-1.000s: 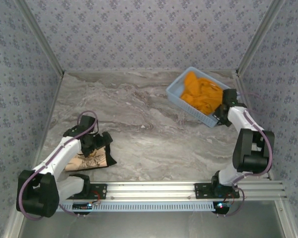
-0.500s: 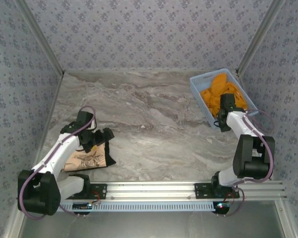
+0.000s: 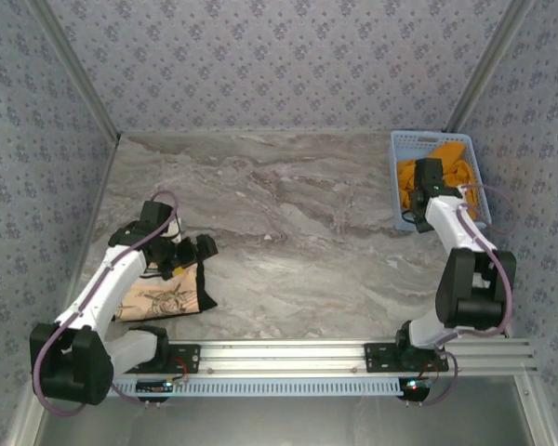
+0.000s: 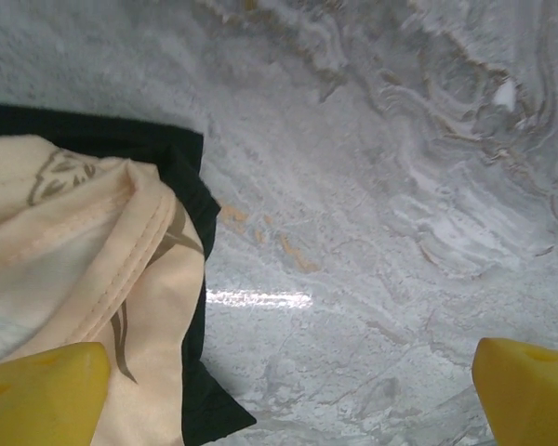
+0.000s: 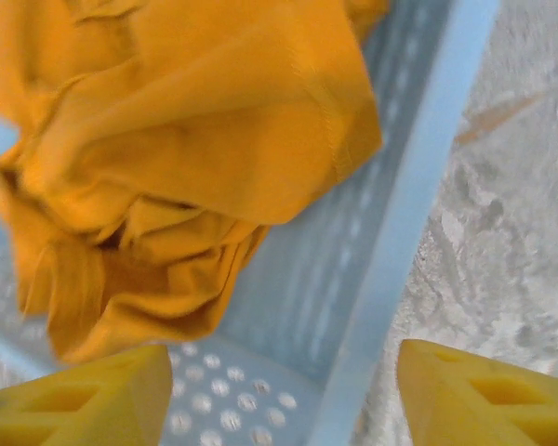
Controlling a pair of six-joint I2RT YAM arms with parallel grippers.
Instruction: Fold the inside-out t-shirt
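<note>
Currently the worktop [image 3: 288, 214] is carrying a blue basket [image 3: 396, 181], with the inside-out t-shirt [image 5: 195, 139] lying crumpled inside it. A beige cloth [image 3: 158, 299] is lying well left of the basket. The right gripper [image 5: 279, 390] is straddling the basket's wall, released; the left gripper [image 4: 279, 390], far left, is hanging released.

Crumpled orange t-shirt [image 5: 195, 121] in blue basket [image 5: 414, 204]

Left hand [image 4: 284, 395] spread wide; right hand [image 5: 284, 400] spread, arm extended.
</note>
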